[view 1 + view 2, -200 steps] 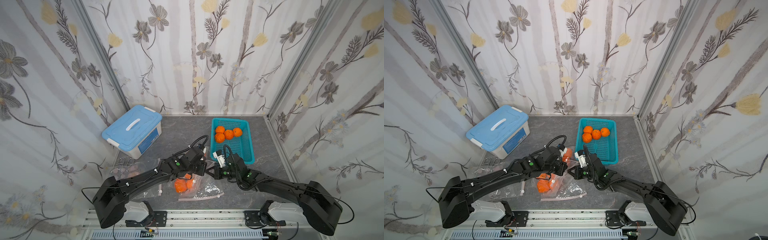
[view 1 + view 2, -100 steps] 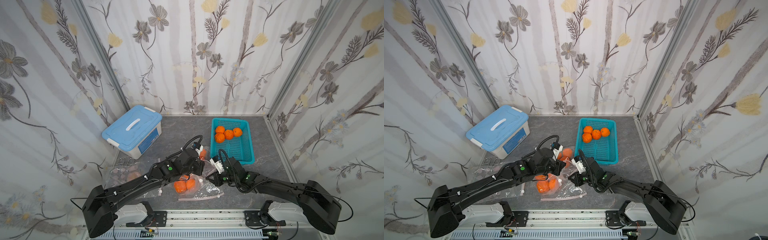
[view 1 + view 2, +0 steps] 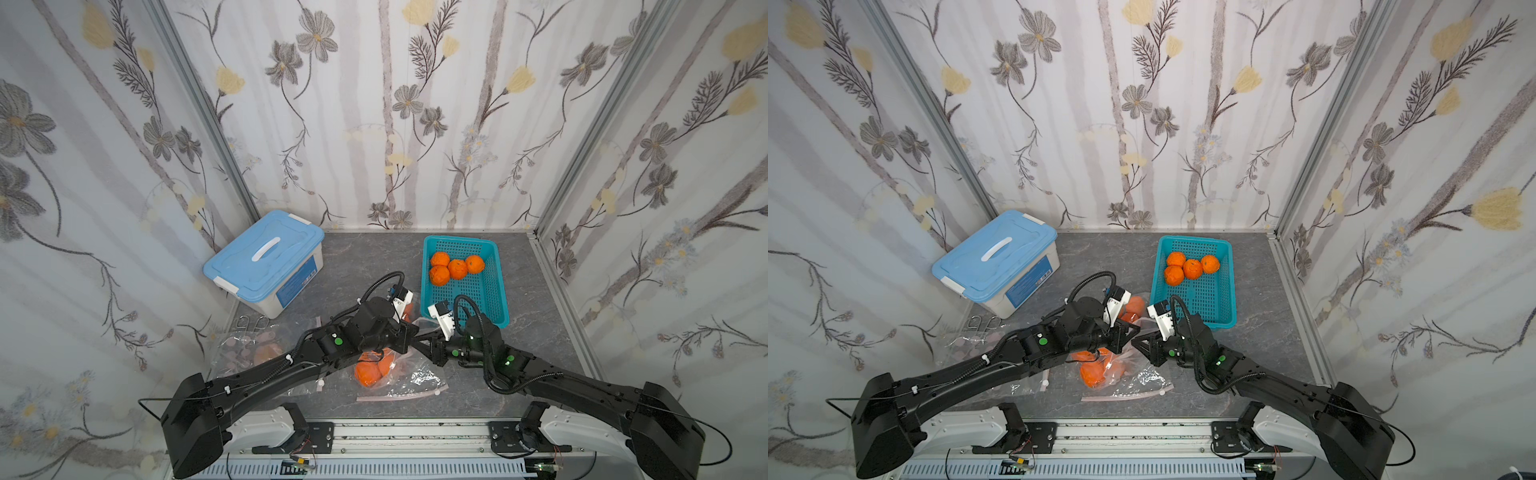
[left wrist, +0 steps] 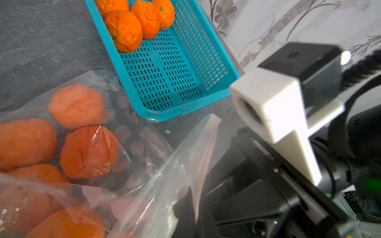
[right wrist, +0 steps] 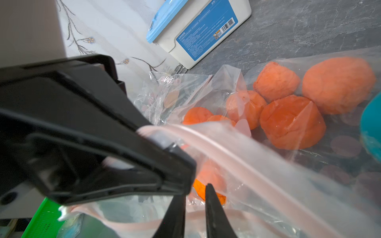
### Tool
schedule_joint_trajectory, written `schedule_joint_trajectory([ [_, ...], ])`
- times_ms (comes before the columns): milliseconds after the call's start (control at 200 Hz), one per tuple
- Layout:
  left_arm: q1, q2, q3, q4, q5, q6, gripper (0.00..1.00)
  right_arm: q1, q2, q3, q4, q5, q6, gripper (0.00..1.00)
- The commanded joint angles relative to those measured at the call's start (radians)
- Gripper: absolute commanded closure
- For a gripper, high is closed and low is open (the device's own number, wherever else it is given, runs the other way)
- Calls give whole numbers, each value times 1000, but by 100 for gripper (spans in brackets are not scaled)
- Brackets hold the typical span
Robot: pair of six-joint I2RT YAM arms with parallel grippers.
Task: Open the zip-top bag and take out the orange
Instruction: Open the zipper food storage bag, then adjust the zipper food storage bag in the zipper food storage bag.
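The bag (image 3: 415, 376) lies mid-table between both grippers, with oranges (image 3: 368, 374) inside and none lifted out. In the right wrist view the left gripper (image 5: 173, 152) is clamped on one zip strip (image 5: 216, 140). The jaws of the right gripper (image 5: 195, 206) are nearly together, with a thin slit left. Whether the other lip is pinched cannot be told. Two strips are seen parted, so the mouth is judged partly opened. Four fruits are noted in the basket (image 3: 478, 299). Left to do: mouth widened, one orange taken out.
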Motion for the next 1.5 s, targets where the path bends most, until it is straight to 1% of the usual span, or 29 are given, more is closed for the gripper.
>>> schedule_joint_trajectory([
  [0, 0, -7, -4, 78, 20, 13, 100, 8, 65, 12, 54, -28, 10, 83],
  [65, 0, -15, -7, 79, 15, 16, 99, 10, 99, -3, 74, -36, 9, 85],
  [115, 0, -28, -13, 74, -1, 23, 76, 10, 115, -24, 98, -32, 3, 86],
  [145, 1, -40, -17, 66, -19, 30, 65, 11, 124, -36, 108, -19, -3, 87],
  [175, 6, -53, -21, 49, -49, 36, 56, 10, 134, -44, 108, -6, -15, 88],
  [200, 15, -65, -24, 28, -79, 30, 43, 10, 143, -49, 108, 2, -26, 88],
  [220, 25, -77, -29, 11, -110, 20, 35, 10, 152, -54, 111, 8, -36, 88],
  [250, 49, -98, -42, -10, -142, 5, 26, 10, 166, -59, 115, 19, -48, 88],
  [280, 79, -122, -63, -23, -161, -11, 20, 10, 179, -62, 121, 31, -61, 88],
  [345, 172, -179, -119, -44, -166, -63, 12, 10, 203, -78, 155, 40, -75, 88],
  [410, 286, -230, -203, -40, -130, -116, 8, 10, 219, -96, 204, 44, -80, 88],
  [475, 374, -257, -273, -17, -82, -139, 7, 10, 228, -108, 248, 38, -84, 87],
  [540, 422, -258, -320, -4, -54, -147, 7, 10, 236, -112, 262, 39, -88, 87],
  [624, 443, -235, -391, 99, 4, -152, 8, 10, 245, -108, 261, 38, -95, 87],
  [714, 444, -177, -432, 210, 66, -157, 13, 10, 250, -102, 250, 32, -99, 87],
  [804, 444, -108, -431, 242, 103, -156, 24, 10, 250, -102, 251, 33, -99, 87],
  [904, 444, -69, -426, 250, 146, -151, 36, 10, 250, -107, 260, 34, -96, 87],
  [929, 445, -69, -427, 249, 144, -154, 40, 10, 250, -109, 263, 34, -93, 87],
  [984, 445, -85, -430, 248, 139, -156, 52, 10, 252, -113, 275, 32, -86, 87],
  [1034, 445, -114, -426, 232, 129, -158, 71, 11, 256, -117, 287, 29, -81, 87],
  [1079, 445, -147, -420, 214, 124, -155, 85, 12, 259, -121, 297, 31, -76, 87],
  [1109, 444, -172, -413, 195, 123, -155, 93, 12, 261, -125, 306, 36, -72, 87],
  [1149, 445, -206, -398, 160, 117, -151, 100, 12, 262, -129, 321, 41, -67, 87],
  [1349, 428, -357, -307, -35, 112, -136, 100, 21, 262, -145, 377, 109, -51, 87],
  [1499, 374, -427, -216, -169, 108, -120, 100, 25, 278, -167, 469, 152, -49, 88],
])
